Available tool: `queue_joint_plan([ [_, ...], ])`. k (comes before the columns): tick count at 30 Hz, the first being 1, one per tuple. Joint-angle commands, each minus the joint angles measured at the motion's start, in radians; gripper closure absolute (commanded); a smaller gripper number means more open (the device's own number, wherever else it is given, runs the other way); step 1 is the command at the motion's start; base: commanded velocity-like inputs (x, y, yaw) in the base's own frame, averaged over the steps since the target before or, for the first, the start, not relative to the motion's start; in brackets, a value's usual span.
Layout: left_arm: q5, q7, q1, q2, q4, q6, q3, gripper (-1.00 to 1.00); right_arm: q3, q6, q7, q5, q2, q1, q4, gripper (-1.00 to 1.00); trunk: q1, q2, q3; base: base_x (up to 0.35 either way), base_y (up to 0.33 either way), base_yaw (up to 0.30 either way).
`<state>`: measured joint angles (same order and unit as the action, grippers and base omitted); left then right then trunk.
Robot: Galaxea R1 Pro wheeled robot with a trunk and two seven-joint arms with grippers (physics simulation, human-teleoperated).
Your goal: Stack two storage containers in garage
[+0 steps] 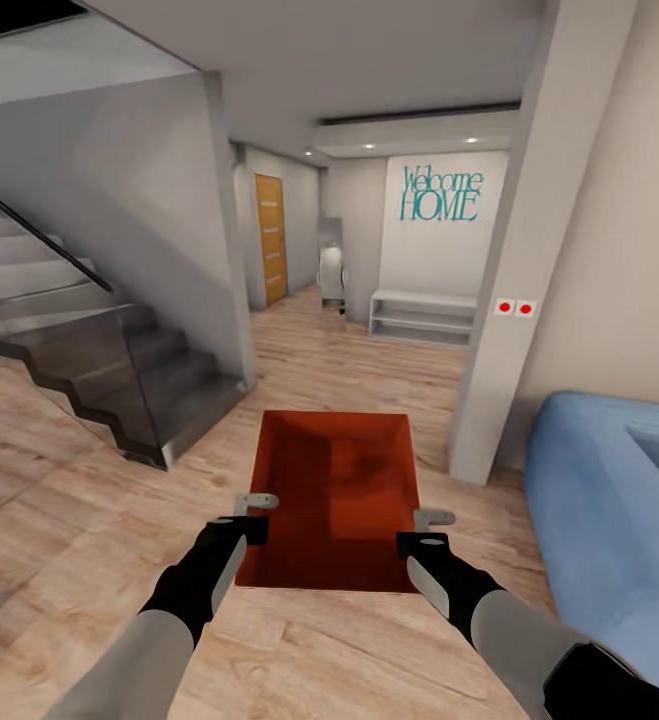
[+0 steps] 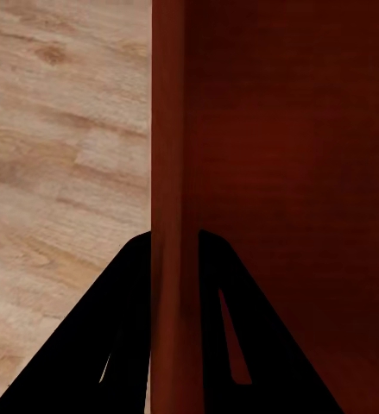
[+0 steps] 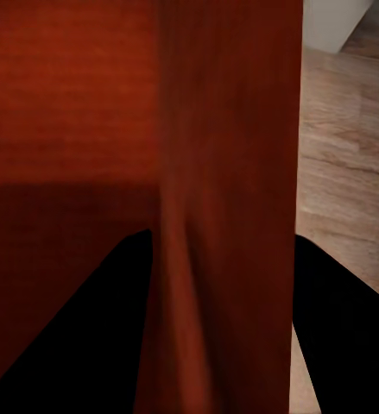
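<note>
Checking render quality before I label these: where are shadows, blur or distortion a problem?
Head view: wide-angle bend at the edges, the pillar leans; the container floor has a soft dark patch. Left wrist view: left hand fingers are black silhouettes, the wall between them blurred. Right wrist view: right hand fingers equally black, a shadow band across the container interior.

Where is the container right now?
Head view: the container is held centre, above the wood floor, between the left gripper and right gripper, stairs to its left, sofa right.

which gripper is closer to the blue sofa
Right. The right gripper clamps the red-orange plastic bin's wall beside the blue sofa; the left gripper clamps the opposite wall.
</note>
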<state>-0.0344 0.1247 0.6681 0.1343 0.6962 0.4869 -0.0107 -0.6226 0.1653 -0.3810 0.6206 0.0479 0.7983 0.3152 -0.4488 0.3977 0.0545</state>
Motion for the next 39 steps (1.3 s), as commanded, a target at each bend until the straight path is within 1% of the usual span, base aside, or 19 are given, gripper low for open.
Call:
queue_joint_plan([
  [1, -0.035, 0.017, 0.001, 0.001, 0.002, 0.010, 0.018, 1.00, 0.018, 0.008, -0.007, -0.036, 0.000, 0.001, 0.004, 1.00, -0.001, 0.002, 0.002, 0.322, 0.000, 0.000],
  [7, -0.035, 0.017, 0.001, 0.001, 0.002, 0.010, 0.018, 1.00, 0.017, 0.008, -0.008, -0.036, 0.000, 0.001, 0.004, 1.00, -0.001, 0.002, 0.002, 0.322, 0.000, -0.022],
  [20, -0.035, 0.017, 0.001, 0.001, 0.002, 0.010, 0.018, 1.00, 0.017, 0.008, -0.009, -0.036, 0.000, 0.001, 0.004, 1.00, -0.001, 0.002, 0.002, 0.322, 0.000, -0.205],
  [39, -0.035, 0.017, 0.001, 0.001, 0.002, 0.009, 0.018, 1.00, 0.017, 0.008, -0.007, -0.036, 0.000, 0.001, 0.004, 1.00, -0.001, 0.002, 0.002, 0.322, 0.000, -0.006],
])
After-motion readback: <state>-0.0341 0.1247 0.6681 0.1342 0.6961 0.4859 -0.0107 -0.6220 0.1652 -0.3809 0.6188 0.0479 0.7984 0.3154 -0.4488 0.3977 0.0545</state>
